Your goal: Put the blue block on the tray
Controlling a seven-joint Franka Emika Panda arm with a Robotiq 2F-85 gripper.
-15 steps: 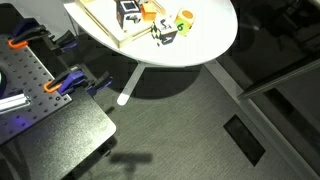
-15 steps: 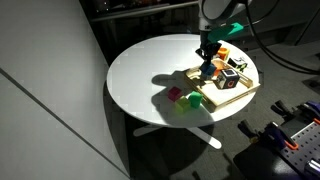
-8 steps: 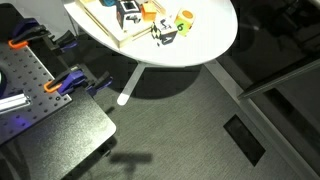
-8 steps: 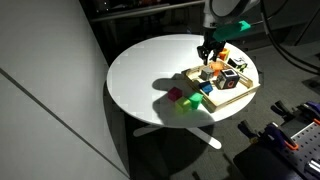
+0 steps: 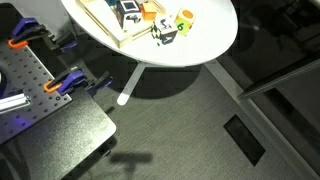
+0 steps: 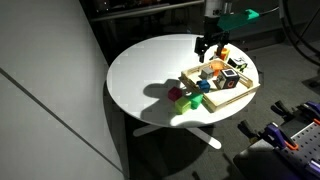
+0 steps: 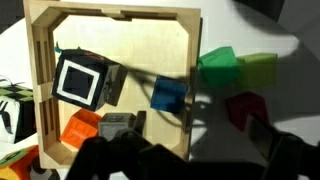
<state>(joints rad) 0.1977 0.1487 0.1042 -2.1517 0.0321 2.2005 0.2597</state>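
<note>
Wrist view: the small blue block point(image 7: 168, 95) is seen lying inside the flat rectangular light-wood tray point(image 7: 120, 14), just beside one rim. A green block point(image 7: 216, 68) and a red block point(image 7: 240, 108) are found just outside that rim on the round white worktop point(image 7: 215, 28). The end effector point(image 7: 190, 152) is held above the tray with its fingers spread apart and nothing gripped between them.

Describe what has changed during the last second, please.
The gripper rose away from the flat light-wood tray, jaws open and empty. The small blue block lies released on the tray. The green cubes, the red cube beside the tray and the black-and-white cube did not move.
</note>
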